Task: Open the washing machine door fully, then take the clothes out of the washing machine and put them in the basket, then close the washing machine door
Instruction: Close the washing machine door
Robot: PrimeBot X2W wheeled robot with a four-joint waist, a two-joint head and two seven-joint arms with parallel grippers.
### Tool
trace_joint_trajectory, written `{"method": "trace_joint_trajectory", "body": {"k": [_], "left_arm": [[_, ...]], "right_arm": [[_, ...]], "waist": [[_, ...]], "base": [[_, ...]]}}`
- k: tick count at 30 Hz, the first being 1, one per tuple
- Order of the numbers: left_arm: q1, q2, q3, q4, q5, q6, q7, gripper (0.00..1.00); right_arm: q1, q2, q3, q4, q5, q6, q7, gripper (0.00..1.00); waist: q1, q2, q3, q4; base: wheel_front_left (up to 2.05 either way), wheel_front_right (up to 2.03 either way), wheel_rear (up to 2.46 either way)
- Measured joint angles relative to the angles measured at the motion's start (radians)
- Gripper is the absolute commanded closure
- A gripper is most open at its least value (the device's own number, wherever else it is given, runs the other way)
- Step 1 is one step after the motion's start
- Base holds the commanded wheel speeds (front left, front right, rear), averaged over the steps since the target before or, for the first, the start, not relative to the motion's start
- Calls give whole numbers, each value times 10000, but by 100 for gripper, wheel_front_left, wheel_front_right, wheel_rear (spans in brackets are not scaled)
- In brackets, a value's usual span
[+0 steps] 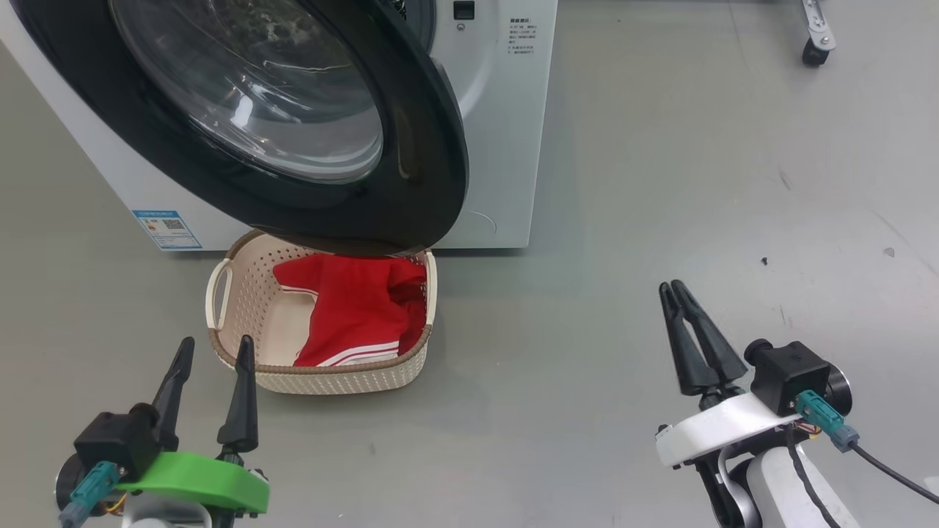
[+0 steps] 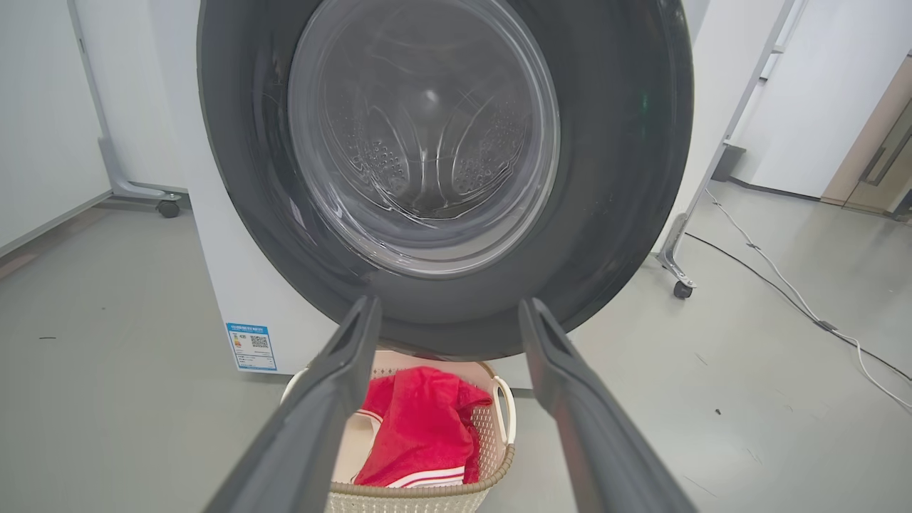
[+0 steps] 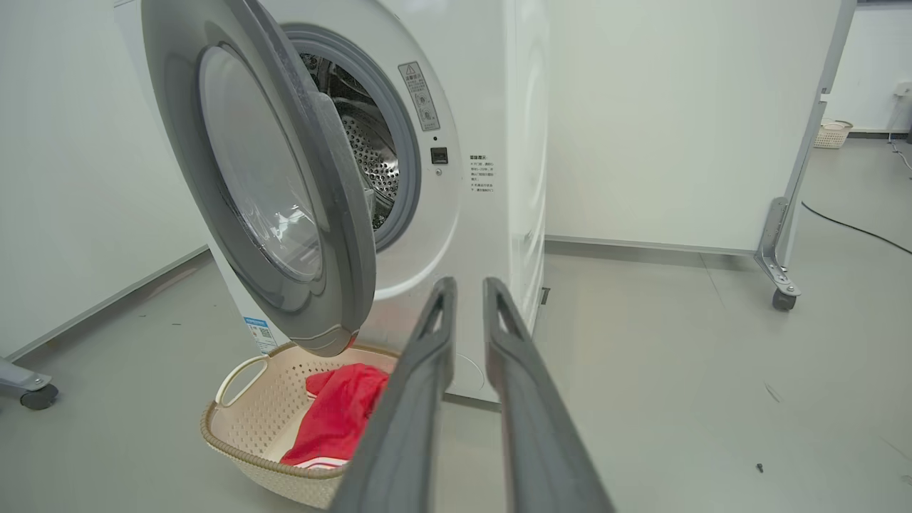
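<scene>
Door (image 1: 422, 154) above the basket (image 1: 323, 381) looks stiff, best pushed at its rim; left pincer (image 1: 216, 342) apart, right pincer (image 1: 670, 287) together, empty.

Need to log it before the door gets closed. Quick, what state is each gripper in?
Left gripper: open, holding nothing.
Right gripper: closed, nothing between its fingers.

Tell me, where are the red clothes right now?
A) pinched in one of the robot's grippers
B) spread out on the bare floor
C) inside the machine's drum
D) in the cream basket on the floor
D: the red clothes lie inside the basket, which sits on the floor under the open washing machine door.
</scene>
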Motion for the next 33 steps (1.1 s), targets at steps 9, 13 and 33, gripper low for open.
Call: {"method": "trace_joint_trajectory", "body": {"k": [9,13,33], "left_arm": [[-10,-255,-84,-123,50,-75,-2,0],[-45,-336,-213,-207,115,-130,-17,0],[-1381,-959,-648,-203,134,-403,-29,0]], "right_arm": [[-213,-311,736,-182,-688,159,0,100],[-788,-512,1283,-230,-1003,249,0,100],[-4405,-1699,2732,119,-1507,314,460,100]], "waist": [[0,0,386,313],[0,0,712,484],[0,0,2645,2126]], "base": [[0,0,0],[0,0,0],[0,0,0]]}}
